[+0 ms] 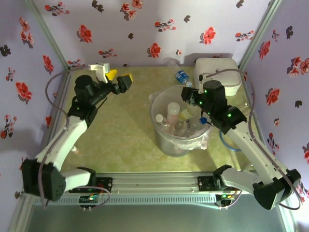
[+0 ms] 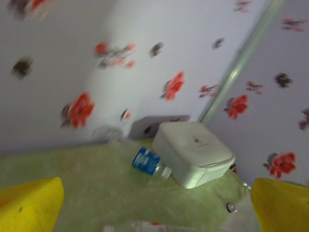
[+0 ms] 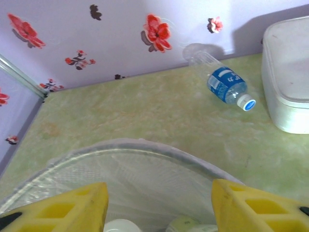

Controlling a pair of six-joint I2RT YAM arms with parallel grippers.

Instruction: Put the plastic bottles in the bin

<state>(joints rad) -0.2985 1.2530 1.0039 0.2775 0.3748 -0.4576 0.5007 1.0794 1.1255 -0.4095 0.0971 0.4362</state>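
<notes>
The bin point(image 1: 166, 140) stands mid-table, a round translucent bucket lined with a clear bag, with several plastic bottles point(image 1: 173, 110) inside. One blue-labelled bottle point(image 1: 183, 77) lies on its side behind the bin, against the white box. My right gripper point(image 1: 191, 103) hovers over the bin's back rim. In the right wrist view its yellow fingers point(image 3: 60, 208) stand apart with nothing between them, above the bin's rim point(image 3: 145, 145) and bottle caps point(image 3: 120, 226). My left gripper point(image 1: 118, 81) is open at the back left, facing the lying bottle point(image 2: 147, 162).
A white rounded lidded box point(image 1: 217, 72) sits in the back right corner. A small white object point(image 1: 99, 67) lies at the front left of the table. Flowered walls close in the table on three sides.
</notes>
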